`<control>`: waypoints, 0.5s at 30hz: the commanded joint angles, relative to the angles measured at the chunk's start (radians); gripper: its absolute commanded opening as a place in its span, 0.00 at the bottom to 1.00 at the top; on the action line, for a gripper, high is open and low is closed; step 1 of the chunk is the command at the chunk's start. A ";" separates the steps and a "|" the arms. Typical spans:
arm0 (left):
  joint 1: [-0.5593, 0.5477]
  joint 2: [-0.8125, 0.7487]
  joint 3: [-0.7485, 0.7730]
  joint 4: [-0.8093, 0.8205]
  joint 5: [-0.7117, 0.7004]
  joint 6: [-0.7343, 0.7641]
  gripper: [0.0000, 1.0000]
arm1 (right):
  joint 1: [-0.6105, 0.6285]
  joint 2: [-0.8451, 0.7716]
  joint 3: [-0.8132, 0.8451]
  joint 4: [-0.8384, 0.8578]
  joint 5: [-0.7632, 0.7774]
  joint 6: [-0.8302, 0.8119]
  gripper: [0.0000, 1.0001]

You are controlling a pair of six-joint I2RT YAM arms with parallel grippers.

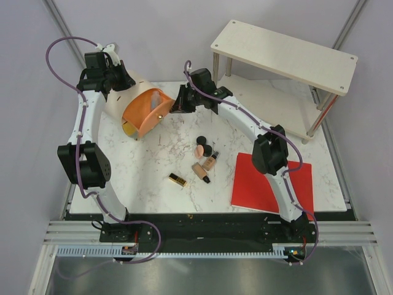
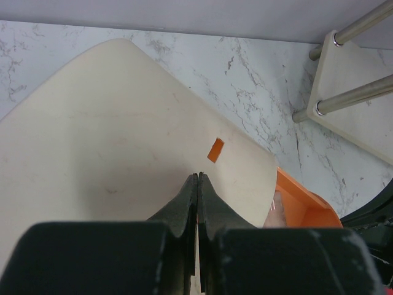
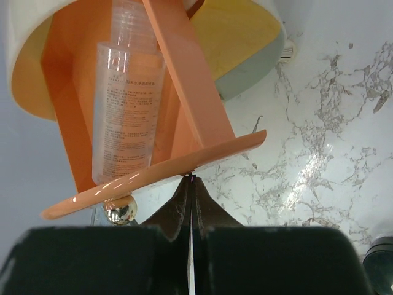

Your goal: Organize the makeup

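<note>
The makeup [image 1: 202,158] is lying in a loose cluster on the marble table [image 1: 159,160], well apart from the orange case [image 1: 144,110], on that case's right and nearer the arm bases. Within the cluster, a peach puff [image 1: 200,150] is sitting beside two black compacts [image 1: 201,140], touching or nearly touching them. Two beige foundation tubes [image 1: 210,161] with black caps are lying slanted just beyond the puff, farther from the case. A gold-and-black lipstick [image 1: 177,179] is lying alone on the near side of the group.

The case is standing open and tipped on its side, its cream body [image 2: 110,141] spreading toward the far left corner. A clear bottle [image 3: 126,117] is resting inside the case's orange interior, beside a slanting orange divider.

The left gripper [image 2: 198,179] is hovering over the body's pale outer face with its fingers pressed together. A sliver of orange is showing between them lower down, but whether they are pinching anything cannot be told. The right gripper [image 3: 191,181] is sitting at the case's right side, jaws closed tight, the tips meeting right under the thin orange rim. That rim is not between them.

A flat red sheet [image 1: 270,181] is lying far right of the case, past the makeup.
</note>
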 commanded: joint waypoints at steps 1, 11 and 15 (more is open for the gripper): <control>0.007 0.055 -0.030 -0.197 -0.018 0.005 0.02 | 0.005 0.007 0.064 0.040 0.002 0.020 0.00; 0.008 0.056 -0.029 -0.197 -0.019 0.007 0.02 | -0.005 -0.143 -0.202 -0.007 0.068 -0.079 0.00; 0.010 0.053 -0.030 -0.199 -0.019 0.007 0.02 | -0.016 -0.180 -0.256 -0.172 0.143 -0.196 0.00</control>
